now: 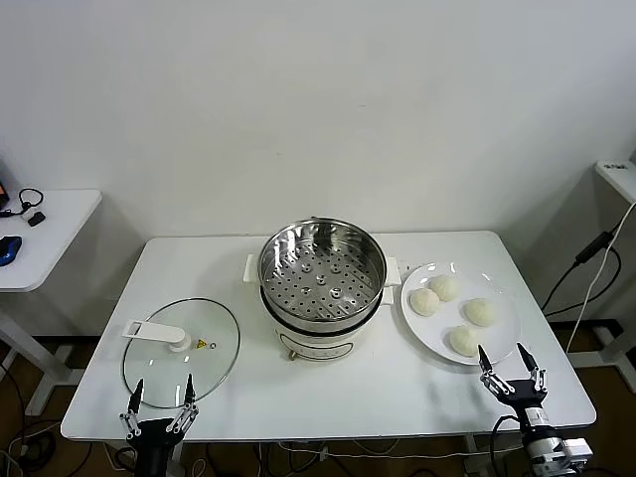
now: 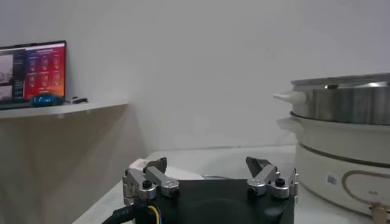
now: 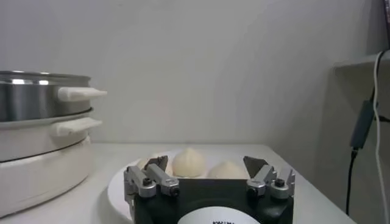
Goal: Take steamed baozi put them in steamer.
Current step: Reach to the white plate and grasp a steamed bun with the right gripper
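Nothing is loaded yet. At lower left the left gripper (image 1: 158, 395) waits, fingers spread and empty, by the glass lid (image 1: 181, 352). At centre the steamer (image 1: 322, 270) stands empty. At right, four steamed baozi (image 1: 452, 312) sit on the plate (image 1: 505, 329); the right gripper (image 1: 511, 366) hovers wide open, holding nothing.

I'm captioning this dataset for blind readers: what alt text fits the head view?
Four steamed baozi sit on a white plate beside an empty steamer on a white table. A glass lid lies to the steamer's left. Both end effectors, left and right, wait open at the near edge.
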### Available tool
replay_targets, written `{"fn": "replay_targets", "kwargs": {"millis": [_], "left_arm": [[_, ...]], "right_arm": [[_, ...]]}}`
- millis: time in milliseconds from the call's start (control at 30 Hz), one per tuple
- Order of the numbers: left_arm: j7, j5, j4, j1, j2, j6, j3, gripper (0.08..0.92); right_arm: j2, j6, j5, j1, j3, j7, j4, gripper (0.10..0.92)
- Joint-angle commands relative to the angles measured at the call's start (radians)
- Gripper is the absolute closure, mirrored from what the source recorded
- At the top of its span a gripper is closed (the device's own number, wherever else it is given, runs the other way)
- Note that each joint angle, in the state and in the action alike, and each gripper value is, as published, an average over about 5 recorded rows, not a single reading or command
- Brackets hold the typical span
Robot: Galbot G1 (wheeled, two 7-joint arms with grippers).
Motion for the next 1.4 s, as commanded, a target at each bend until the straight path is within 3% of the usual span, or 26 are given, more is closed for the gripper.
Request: {"fn": "replay_targets", "kwargs": {"millis": [33, 433, 800, 1100, 1400], "left_arm": [[0.000, 0.005, -0.001, 0.002, -0.027, 0.000, 0.001, 0.177], [0.000, 0.014, 0.003, -0.006, -0.019, -0.006, 0.005, 0.177], [0.002, 0.037, 0.011, -0.013, -0.015, -0.019, 0.018, 0.177], [0.005, 0.060, 0.027, -0.018, -0.005, -0.030, 0.028, 0.177], [0.007, 0.090, 0.041, -0.013, 0.001, -0.044, 0.029, 0.177]], "right_arm": [[-0.034, -0.091, -0.010, 0.026, 0.015, 0.016, 0.005, 0.203], [-0.206, -0.403, -0.080, 0.314, -0.074, -0.027, -0.025, 0.203], [-0.436, -0.653, -0.232, 0.517, -0.227, -0.219, -0.028, 0.203], [-0.616, -0.706, -0.305, 0.829, -0.564, -0.466, -0.115, 0.203], [-0.629, -0.625, -0.301, 1.453, -1.254, -0.699, -0.305, 0.203]]}}
